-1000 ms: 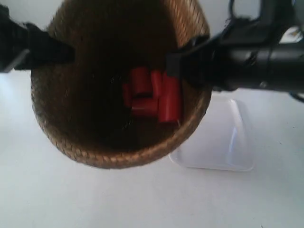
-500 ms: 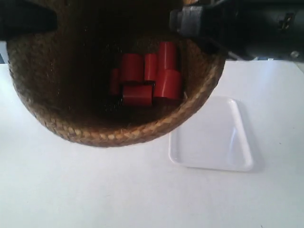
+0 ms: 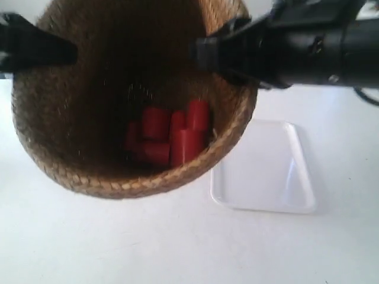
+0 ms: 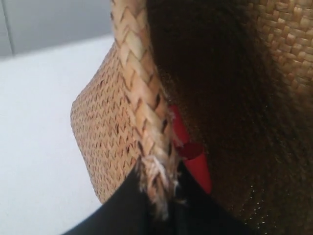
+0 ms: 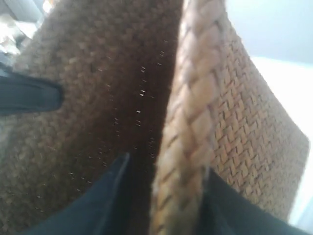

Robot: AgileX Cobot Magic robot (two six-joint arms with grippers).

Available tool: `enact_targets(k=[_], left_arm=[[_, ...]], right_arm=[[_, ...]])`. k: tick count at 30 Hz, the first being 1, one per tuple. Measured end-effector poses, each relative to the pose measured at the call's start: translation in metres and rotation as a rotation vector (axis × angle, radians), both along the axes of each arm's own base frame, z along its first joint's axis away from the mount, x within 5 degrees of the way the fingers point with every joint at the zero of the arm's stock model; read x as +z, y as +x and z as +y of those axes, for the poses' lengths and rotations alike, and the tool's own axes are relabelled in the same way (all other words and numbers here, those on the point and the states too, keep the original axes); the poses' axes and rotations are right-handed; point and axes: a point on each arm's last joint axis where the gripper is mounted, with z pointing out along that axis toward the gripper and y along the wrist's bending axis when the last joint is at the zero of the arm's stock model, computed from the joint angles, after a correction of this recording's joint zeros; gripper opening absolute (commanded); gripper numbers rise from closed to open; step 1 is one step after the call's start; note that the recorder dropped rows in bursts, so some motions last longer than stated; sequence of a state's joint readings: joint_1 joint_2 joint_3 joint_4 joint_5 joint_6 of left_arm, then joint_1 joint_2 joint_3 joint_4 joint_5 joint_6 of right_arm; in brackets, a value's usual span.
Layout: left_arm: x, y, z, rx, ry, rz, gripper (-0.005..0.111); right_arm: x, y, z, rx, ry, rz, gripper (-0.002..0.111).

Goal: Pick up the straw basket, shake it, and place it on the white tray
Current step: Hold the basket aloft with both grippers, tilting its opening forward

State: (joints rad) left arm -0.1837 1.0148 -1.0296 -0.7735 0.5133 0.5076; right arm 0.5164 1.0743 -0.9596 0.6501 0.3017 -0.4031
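Note:
The straw basket hangs in the air above the table, its mouth tipped toward the exterior camera. Several red cylinders lie inside on its lower wall. The arm at the exterior view's left and the arm at the exterior view's right each hold opposite sides of the braided rim. My left gripper is shut on the rim, with a red cylinder just inside. My right gripper is shut on the rim too. The white tray lies on the table, right of the basket.
A white tabletop spreads under the basket and around the tray. The other arm's dark finger shows across the basket's inside in the right wrist view.
The basket has been bobbing: half a second ago it was higher and nearer the camera, now it sits lower. The red cylinders have slid toward the near rim.

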Motion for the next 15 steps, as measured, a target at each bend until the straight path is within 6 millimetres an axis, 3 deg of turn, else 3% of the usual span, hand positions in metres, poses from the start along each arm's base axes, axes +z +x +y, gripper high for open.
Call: enact_targets(k=[3, 7, 9, 15], left_arm=[[-0.003, 0.001, 0.003, 0.063, -0.044, 0.001, 0.000], [-0.049, 0.021, 0.001, 0.066, 0.026, 0.183, 0.000], [-0.063, 0.024, 0.001, 0.054, 0.058, 0.243, 0.000], [-0.064, 0.023, 0.001, 0.053, 0.065, 0.245, 0.000]], right_arm=[[-0.004, 0.002, -0.002, -0.036, 0.021, -0.018, 0.000], [-0.054, 0.020, 0.009, -0.036, -0.056, 0.157, 0.000], [-0.072, 0.025, 0.014, -0.025, -0.087, 0.232, 0.000], [-0.075, 0.026, 0.014, -0.037, -0.075, 0.245, 0.000]])
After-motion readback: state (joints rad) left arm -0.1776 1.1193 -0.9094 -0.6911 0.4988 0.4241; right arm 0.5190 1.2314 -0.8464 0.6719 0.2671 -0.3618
